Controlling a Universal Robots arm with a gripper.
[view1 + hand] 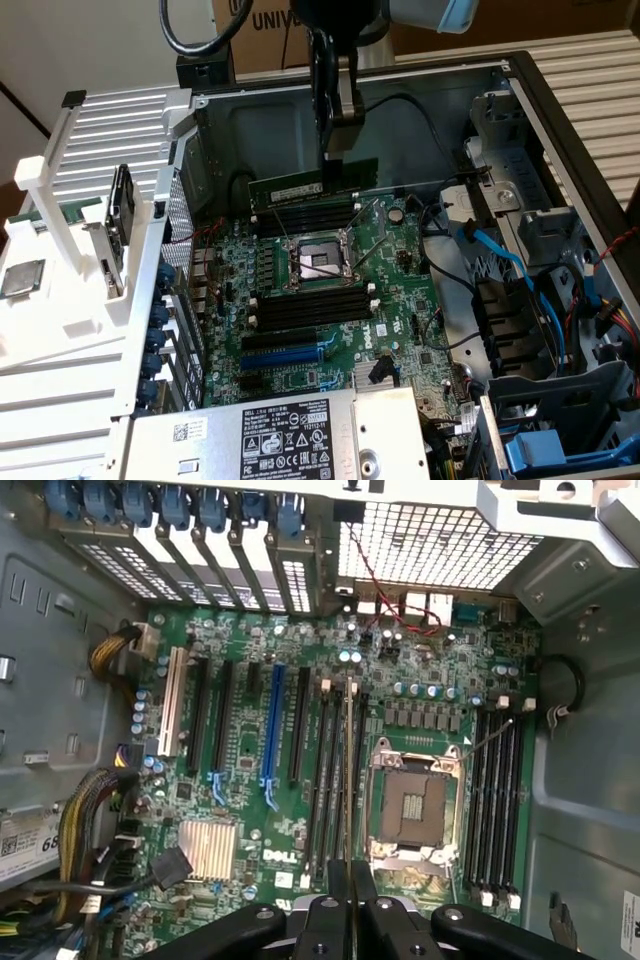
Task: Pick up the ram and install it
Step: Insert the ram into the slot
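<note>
The open computer case (pixel 560 110) lies on its side. Inside it sits the green motherboard (pixel 400 300), with the empty processor socket (pixel 320 262) at its middle and a bank of black memory slots on each side of the socket.

The gripper (pixel 338 150) reaches down into the case from above. Its fingers pinch the top edge of the ram (pixel 290 187), which stands on edge, level, lengthwise over the far slot bank (pixel 305 215). I cannot tell whether its lower edge touches a slot.

In the wrist view the gripper (pixel 350 880) shows the ram (pixel 348 760) edge-on as a thin pale line running along the slots beside the socket (pixel 410 805).

The near slot bank (pixel 310 308) is empty, and a blue expansion slot (pixel 285 355) lies on the near side of it. A silver power supply (pixel 280 435) with a labelled top fills the near end of the case. Blue cables (pixel 500 255) trail into the grey drive bay (pixel 560 400) at the exterior view's right.

Outside the case, at the exterior view's left, a white rack (pixel 70 330) holds a square silver processor chip (pixel 22 278) lying flat and a dark flat module (pixel 120 215) standing upright.
</note>
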